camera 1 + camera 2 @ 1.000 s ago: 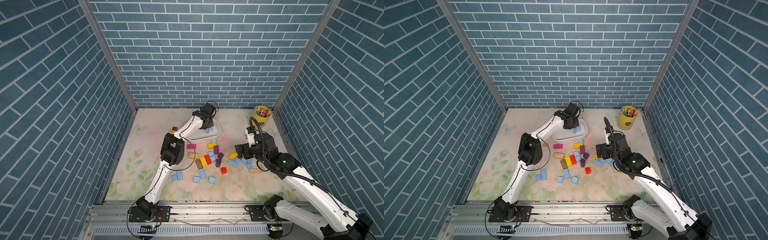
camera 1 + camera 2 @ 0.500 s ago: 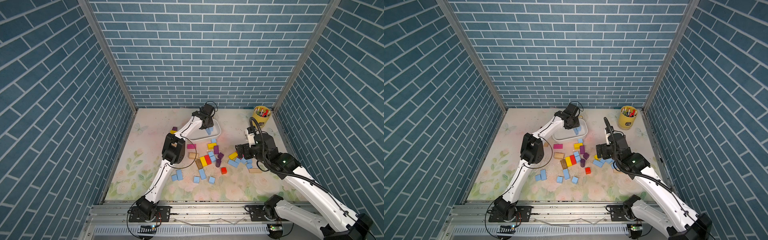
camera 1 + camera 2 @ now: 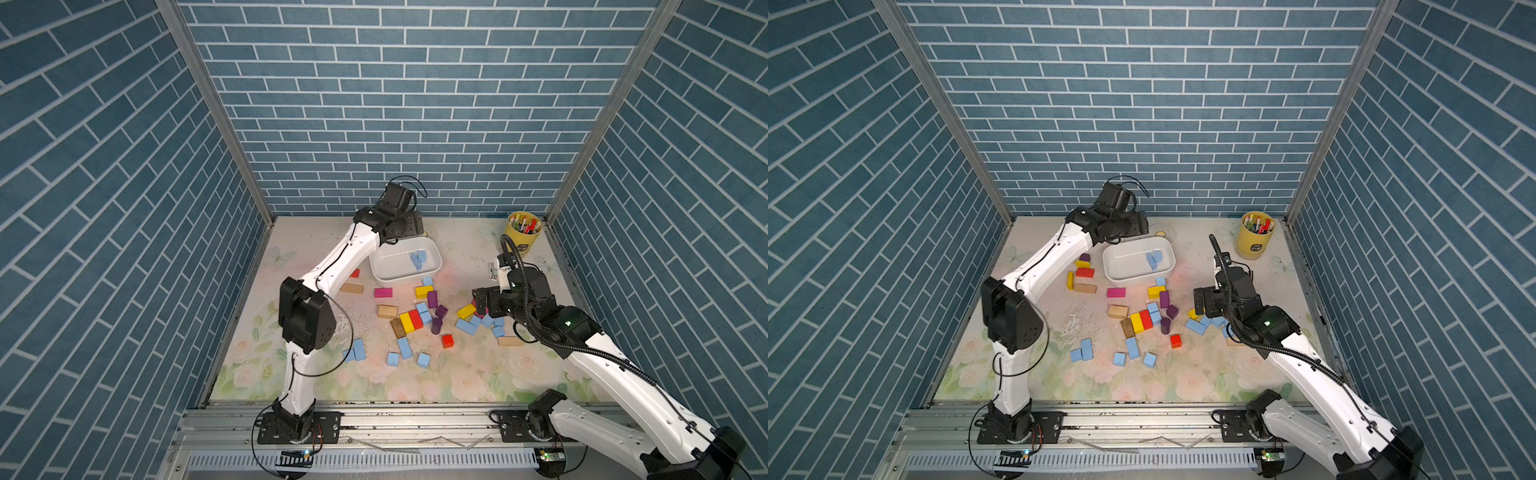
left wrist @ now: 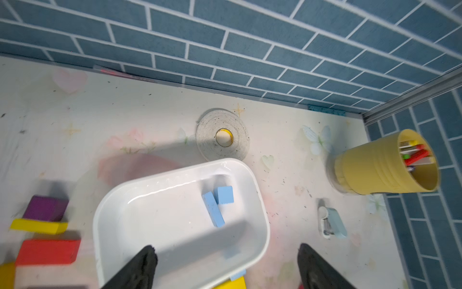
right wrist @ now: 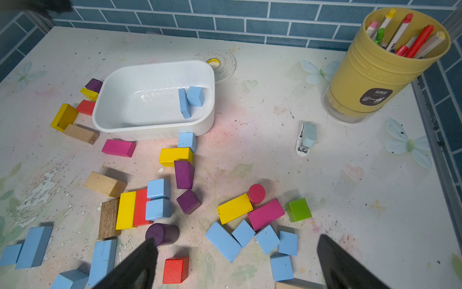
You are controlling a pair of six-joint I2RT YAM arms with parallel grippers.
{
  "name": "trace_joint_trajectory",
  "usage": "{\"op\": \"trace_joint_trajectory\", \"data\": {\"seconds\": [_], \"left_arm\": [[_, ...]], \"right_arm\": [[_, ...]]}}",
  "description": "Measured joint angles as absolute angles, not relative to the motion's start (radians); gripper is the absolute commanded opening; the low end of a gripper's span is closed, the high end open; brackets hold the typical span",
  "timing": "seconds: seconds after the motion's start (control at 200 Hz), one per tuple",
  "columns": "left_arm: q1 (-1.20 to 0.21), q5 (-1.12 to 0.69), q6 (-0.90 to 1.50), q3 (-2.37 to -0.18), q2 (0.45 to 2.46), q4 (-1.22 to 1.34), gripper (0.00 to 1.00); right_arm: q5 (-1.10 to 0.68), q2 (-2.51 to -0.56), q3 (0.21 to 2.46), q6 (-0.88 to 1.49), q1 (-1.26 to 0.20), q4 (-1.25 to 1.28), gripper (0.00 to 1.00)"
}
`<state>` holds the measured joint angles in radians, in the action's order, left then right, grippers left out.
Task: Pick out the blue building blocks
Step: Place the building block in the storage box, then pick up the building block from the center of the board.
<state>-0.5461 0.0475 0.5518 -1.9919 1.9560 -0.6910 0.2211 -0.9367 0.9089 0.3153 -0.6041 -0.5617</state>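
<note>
Blue building blocks [image 3: 417,259]: you have two in the mid-frame white tub [image 3: 390,266], most lie loose below; left gripper [image 4: 226,250] and right gripper [image 5: 237,240] gape wide, empty.

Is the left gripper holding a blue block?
No: the left wrist view shows the left gripper open and empty above the white tub, with blue blocks lying inside.

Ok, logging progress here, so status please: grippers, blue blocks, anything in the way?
Left gripper open, empty, at the white tub. Right gripper open, empty, over loose blue blocks. Two blue blocks in the tub. Purple cylinder close by.
</note>
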Motion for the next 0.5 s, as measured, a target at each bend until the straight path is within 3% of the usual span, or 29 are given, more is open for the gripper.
{"op": "trace_joint_trajectory", "data": {"seconds": [0.5], "left_arm": [[-0.546, 0.044, 0.482, -1.314, 1.328, -0.603, 0.99]], "right_arm": [[0.121, -0.984, 0.907, 0.344, -0.596, -0.638, 0.99]]}}
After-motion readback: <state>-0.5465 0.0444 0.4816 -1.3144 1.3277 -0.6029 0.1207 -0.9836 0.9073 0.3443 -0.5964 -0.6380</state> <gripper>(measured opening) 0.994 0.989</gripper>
